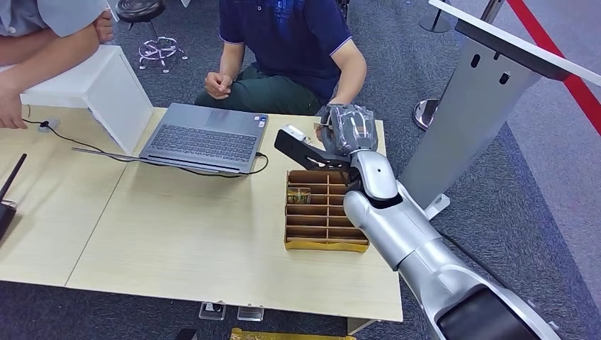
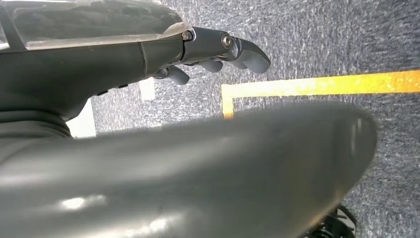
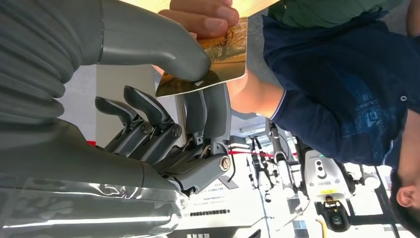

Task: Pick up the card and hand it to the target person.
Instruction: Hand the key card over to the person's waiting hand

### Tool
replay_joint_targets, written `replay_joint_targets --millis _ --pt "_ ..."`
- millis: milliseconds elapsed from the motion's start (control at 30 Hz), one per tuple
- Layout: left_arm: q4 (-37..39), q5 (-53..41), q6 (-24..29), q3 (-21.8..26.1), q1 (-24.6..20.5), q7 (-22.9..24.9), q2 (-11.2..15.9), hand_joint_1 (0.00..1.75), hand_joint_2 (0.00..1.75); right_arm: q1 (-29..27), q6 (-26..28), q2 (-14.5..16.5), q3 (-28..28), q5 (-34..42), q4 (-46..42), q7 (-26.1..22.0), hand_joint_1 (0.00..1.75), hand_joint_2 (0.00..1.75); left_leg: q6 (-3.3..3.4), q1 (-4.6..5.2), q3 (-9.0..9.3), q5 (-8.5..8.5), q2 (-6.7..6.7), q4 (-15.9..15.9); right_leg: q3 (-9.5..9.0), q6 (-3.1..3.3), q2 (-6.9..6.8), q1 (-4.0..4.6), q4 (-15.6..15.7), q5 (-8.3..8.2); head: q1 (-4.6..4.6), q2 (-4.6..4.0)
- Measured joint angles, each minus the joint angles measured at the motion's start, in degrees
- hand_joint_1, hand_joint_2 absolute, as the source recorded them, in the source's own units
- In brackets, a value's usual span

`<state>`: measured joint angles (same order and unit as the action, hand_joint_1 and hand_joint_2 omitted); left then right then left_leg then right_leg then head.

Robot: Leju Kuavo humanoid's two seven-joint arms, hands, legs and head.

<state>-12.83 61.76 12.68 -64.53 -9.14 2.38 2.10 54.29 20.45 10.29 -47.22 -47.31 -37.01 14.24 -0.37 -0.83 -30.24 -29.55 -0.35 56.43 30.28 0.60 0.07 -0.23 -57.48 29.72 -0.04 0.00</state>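
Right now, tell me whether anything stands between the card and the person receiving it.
Nothing visible does. The right hand pinches the card between thumb and fingers, and the person's hand already grips its far end, so the card bridges both hands directly.

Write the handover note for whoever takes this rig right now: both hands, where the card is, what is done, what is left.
Right hand: raised past the far edge of the table, pinching the card between thumb and fingers.
Left hand: hanging over the carpet, holding nothing, fingers loosely curled.
Card: out of the divided cardboard tray, which holds at least one more card. The person's hand, belonging to the seated person in the navy shirt, already grips its other end.
Done: pickup and reach toward the person.
Left: let go of the card once the person has it, then draw the right arm back.
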Motion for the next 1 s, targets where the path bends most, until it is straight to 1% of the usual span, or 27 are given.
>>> replay_joint_targets --millis 33,67,200,300,433,533,600,700,833,900,1000 --pt "0.0 0.0 -0.2 0.0 0.1 -0.1 0.0 0.0 1.75 0.1 0.0 0.2 0.0 -0.1 0.4 0.0 0.0 1.75 0.0 0.0 0.0 0.0 0.0 0.0 0.0 0.0 0.0 0.0 0.0 0.0 -0.01 0.0" --pt "0.0 0.0 -0.4 0.0 0.1 -0.2 0.0 0.0 1.75 0.2 0.1 0.4 0.0 -0.1 0.8 0.0 0.0 1.75 0.0 0.0 0.0 0.0 0.0 0.0 0.01 0.0 0.0 0.0 0.0 0.0 -0.02 -0.01" --pt "0.1 0.1 -0.7 -0.2 0.2 -0.7 0.0 0.0 0.0 0.4 0.4 0.9 0.0 0.1 1.8 -0.3 0.0 1.75 0.0 0.0 0.0 0.0 0.0 0.0 0.02 0.0 0.0 0.0 0.0 0.0 -0.08 -0.01" --pt "0.1 0.8 -0.2 -0.2 0.3 -1.2 0.0 0.0 0.0 0.4 1.1 0.9 0.1 1.7 2.0 -1.4 0.0 1.75 0.0 0.0 0.0 0.0 0.0 0.0 0.02 0.0 0.0 0.0 0.0 0.0 -0.07 -0.01" --pt "0.3 1.7 0.0 -0.2 0.7 -1.7 0.1 0.0 0.0 -0.3 1.9 0.4 0.6 6.9 0.2 -3.9 0.0 1.75 0.0 0.0 0.02 0.0 0.01 0.0 0.03 0.0 0.01 0.0 0.0 0.0 -0.05 -0.01" --pt "0.4 2.4 0.1 -0.2 1.2 -2.3 0.2 0.0 0.0 -2.2 1.9 -1.2 1.7 11.6 -3.9 -5.3 0.0 1.75 0.0 0.0 0.02 0.0 0.02 0.0 0.04 0.0 0.01 0.0 0.0 0.0 -0.04 0.0" --pt "0.6 2.9 0.1 -0.2 1.6 -2.8 0.3 0.0 0.0 -4.6 1.5 -3.1 2.8 14.8 -8.2 -5.6 0.0 1.75 0.0 0.0 0.02 0.0 0.01 0.0 0.05 0.0 0.0 0.0 0.0 0.0 -0.03 0.0" --pt "0.7 3.5 0.2 -0.2 2.3 -3.5 0.6 0.0 0.0 -9.5 -0.5 -6.9 4.9 20.3 -16.4 -6.3 0.0 1.75 0.01 0.0 0.02 -0.01 0.01 0.0 0.05 0.0 0.0 0.0 0.1 0.0 -0.01 0.0" --pt "0.8 5.0 0.7 0.0 3.0 -4.5 0.9 0.0 0.0 -17.8 -3.1 -12.6 8.3 28.8 -27.7 -9.1 0.0 1.75 0.01 0.0 0.03 -0.02 0.0 0.0 0.06 0.0 -0.01 0.0 0.1 0.0 -0.05 0.0" --pt "0.8 5.9 1.1 0.3 3.3 -4.8 1.0 0.0 0.0 -23.5 -4.1 -15.6 10.6 34.2 -33.4 -11.0 0.0 1.75 0.01 0.0 0.04 -0.05 -0.02 0.0 0.04 -0.02 -0.03 0.0 0.2 0.02 -0.07 0.0" --pt "0.9 6.7 1.7 0.9 3.5 -4.6 1.3 0.0 0.0 -33.7 -5.4 -19.8 14.8 43.0 -41.3 -15.6 0.0 1.75 0.02 0.0 0.01 -0.1 -0.06 0.0 0.01 -0.06 -0.09 0.0 0.2 0.05 -0.04 0.0"
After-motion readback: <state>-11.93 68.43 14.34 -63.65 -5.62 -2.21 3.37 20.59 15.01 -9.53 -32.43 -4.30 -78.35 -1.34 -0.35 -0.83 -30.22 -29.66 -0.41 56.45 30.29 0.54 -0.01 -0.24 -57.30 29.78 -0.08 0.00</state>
